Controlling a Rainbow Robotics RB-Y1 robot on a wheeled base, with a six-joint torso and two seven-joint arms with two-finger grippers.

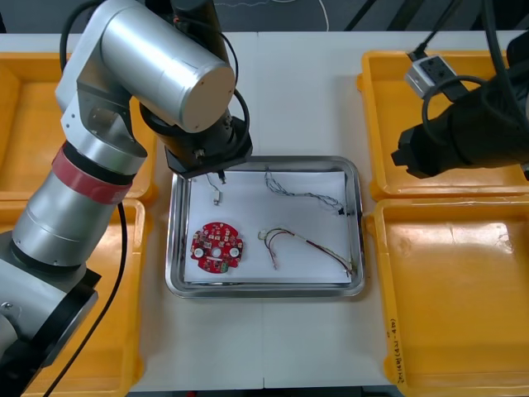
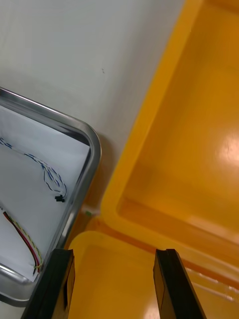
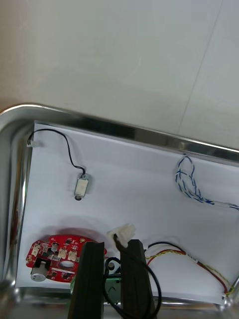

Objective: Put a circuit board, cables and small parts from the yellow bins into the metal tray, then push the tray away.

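Observation:
The metal tray (image 1: 264,291), white inside, sits at mid-table. In it lie a round red circuit board (image 1: 217,246), a blue and white cable (image 1: 307,195), a red and yellow cable (image 1: 307,244) and a small metal part (image 1: 216,197) on a thin black cable. My left gripper (image 1: 211,174) hovers over the tray's far left corner. In the left wrist view, the left gripper (image 3: 113,244) is shut on a black cable (image 3: 107,279) with a white plug (image 3: 124,232), above the board (image 3: 52,256). My right gripper (image 2: 114,254) stands open over the right bins, beside the tray (image 2: 92,144).
Two yellow bins flank the tray on the left (image 1: 25,124) (image 1: 99,347) and two on the right (image 1: 388,107) (image 1: 455,289). The right arm (image 1: 463,136) hangs over the far right bin. Bare table lies beyond the tray's far rim (image 3: 124,129).

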